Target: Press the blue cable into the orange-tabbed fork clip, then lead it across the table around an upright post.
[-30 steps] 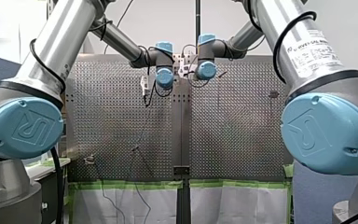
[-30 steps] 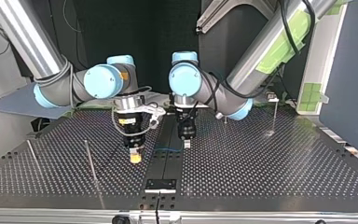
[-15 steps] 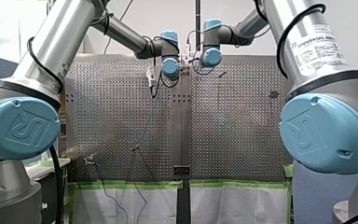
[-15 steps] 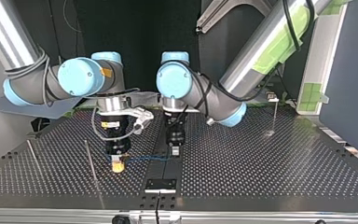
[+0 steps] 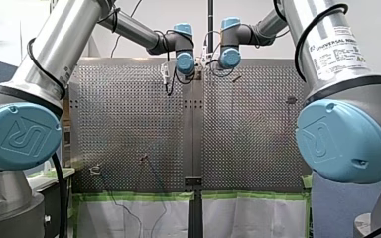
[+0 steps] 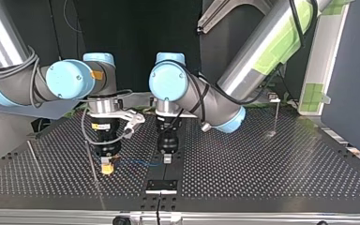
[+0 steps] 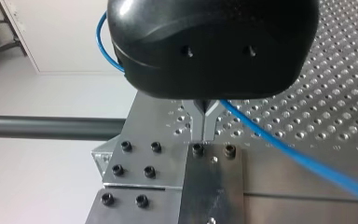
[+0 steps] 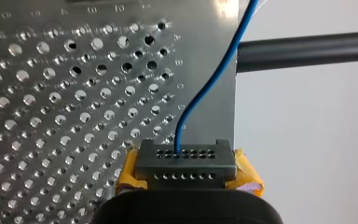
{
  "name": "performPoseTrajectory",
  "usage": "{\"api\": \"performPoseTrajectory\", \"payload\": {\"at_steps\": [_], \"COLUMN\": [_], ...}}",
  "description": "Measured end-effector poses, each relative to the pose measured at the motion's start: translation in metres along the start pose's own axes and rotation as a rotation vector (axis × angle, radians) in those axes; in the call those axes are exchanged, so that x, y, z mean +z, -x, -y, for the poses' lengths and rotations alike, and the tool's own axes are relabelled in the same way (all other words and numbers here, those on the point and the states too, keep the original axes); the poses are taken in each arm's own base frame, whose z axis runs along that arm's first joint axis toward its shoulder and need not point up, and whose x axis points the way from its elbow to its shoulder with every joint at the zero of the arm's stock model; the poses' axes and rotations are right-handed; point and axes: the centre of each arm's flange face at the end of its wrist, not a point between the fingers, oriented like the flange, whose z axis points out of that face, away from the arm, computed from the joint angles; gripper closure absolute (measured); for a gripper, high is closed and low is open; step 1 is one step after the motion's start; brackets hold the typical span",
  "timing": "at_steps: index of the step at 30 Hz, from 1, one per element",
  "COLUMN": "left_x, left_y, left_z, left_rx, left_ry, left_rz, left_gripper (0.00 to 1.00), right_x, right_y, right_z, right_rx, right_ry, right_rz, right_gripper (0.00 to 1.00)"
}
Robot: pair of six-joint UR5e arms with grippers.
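text | label (image 5: 335,51) on my right arm (image 5: 322,29) | "UNIVERSAL ROBOTS" (smaller print unreadable)

You have two grippers, my left gripper (image 6: 167,159) and my right gripper (image 6: 106,168), and one blue cable (image 6: 138,162). There are probably three posts (image 6: 33,157) (image 6: 93,171) (image 6: 276,117): two on one side of the centre strip (image 6: 176,171), one opposite.

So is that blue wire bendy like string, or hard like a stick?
Probably bendy: the blue cable curves softly as it leaves my right tool. It looks very thin, so it is likely light. It would probably droop if only one end were held; right now my left tool grips it too.
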Motion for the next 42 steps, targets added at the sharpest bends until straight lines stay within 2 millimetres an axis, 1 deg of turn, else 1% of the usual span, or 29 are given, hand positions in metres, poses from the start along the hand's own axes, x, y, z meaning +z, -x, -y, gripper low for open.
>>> {"api": "performPoseTrajectory", "payload": {"at_steps": [3,7,11,28,42], "left_x": [0.0,0.001,0.002,-0.002,-0.004], "left_y": [0.001,0.005,0.007,0.005,0.003], "left_z": [0.002,0.005,0.005,0.006,0.006], "left_rx": [-0.011,-0.023,-0.033,-0.039,-0.035], "left_ry": [-0.016,-0.026,-0.027,-0.03,-0.032], "left_rz": [0.001,0.008,0.011,-0.011,-0.027], "left_gripper": [1.0,1.0,1.0,1.0,1.0], "right_x": [0.0,-0.002,-0.003,-0.002,-0.003], "right_y": [-0.004,-0.019,-0.024,-0.024,-0.023], "right_z": [-0.004,-0.011,-0.016,-0.023,-0.023], "right_rx": [0.0,0.004,0.001,-0.005,-0.006], "right_ry": [0.006,0.016,0.022,0.033,0.033], "right_rz": [-0.002,-0.02,-0.022,-0.016,-0.011], "right_gripper": [1.0,1.0,1.0,1.0,1.0]}}
